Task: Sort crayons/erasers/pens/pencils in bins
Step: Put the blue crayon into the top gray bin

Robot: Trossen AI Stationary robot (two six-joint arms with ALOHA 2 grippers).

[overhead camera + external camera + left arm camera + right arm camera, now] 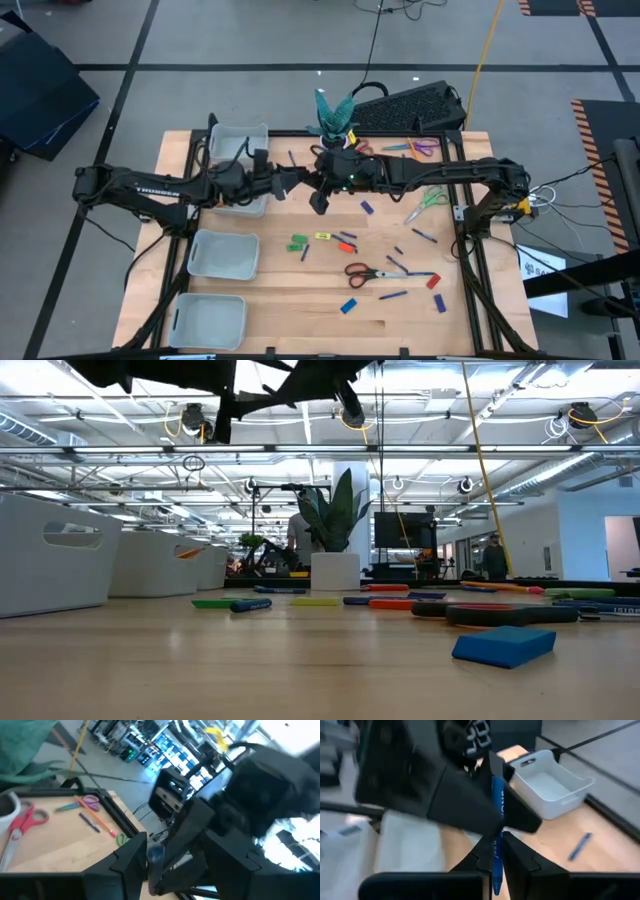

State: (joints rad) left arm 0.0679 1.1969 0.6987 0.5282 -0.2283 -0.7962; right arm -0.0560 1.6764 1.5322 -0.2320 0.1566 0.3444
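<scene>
From above, your left tool (pixel 298 180) and right tool (pixel 318 196) meet over the counter (pixel 300 310) beside the far bins (pixel 238 142); erasers (pixel 348 306) lie scattered; in your right wrist view, the right tool pinches a blue pen (pixel 497 832); left tool's grip: cannot tell.

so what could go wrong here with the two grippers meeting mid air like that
The right gripper pinches a blue pen near one end only, so it could pivot or slip out during a hand-off. The left gripper sits very close, so the fingers might knock together. A dropped pen would likely land on the table beside the bin, not in it.
</scene>
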